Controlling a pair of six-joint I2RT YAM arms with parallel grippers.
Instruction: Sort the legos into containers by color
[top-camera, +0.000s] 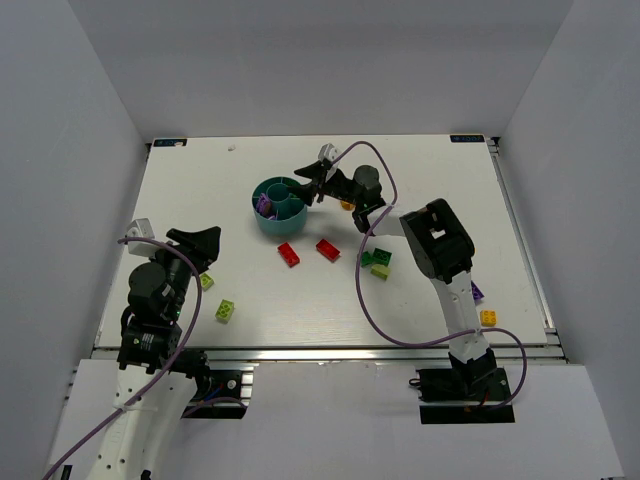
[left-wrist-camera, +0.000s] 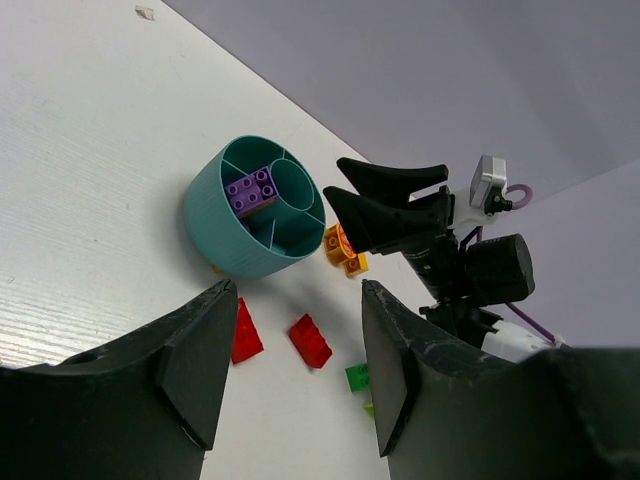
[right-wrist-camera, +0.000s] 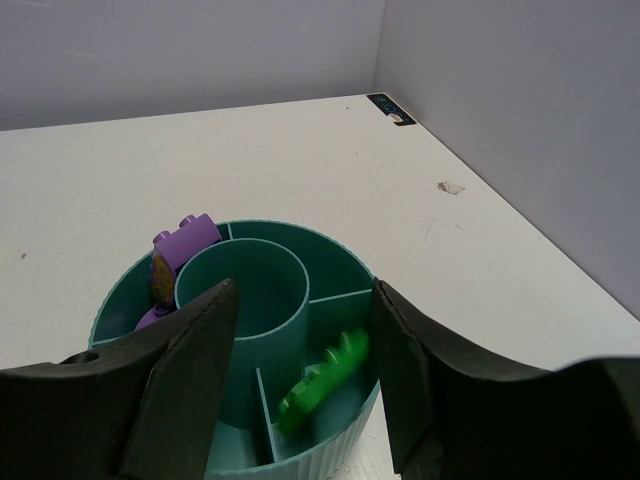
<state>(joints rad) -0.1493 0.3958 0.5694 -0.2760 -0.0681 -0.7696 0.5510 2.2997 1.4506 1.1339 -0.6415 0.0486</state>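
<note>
The right gripper, jaws apart, is hovering over the teal bowl, a green brick leaning inside. The left gripper is hanging with jaws spread, empty.

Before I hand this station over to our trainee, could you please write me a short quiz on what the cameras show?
1. True or false: the right arm's fingers are clamped on a red brick.
2. Which brick lies in the teal bowl compartment just below those fingers? A: red. B: green. C: purple.
3. How many red bricks lie on the table?

Key:
1. False: the fingers stand apart with nothing between them.
2. B: the green brick.
3. Two.
</note>
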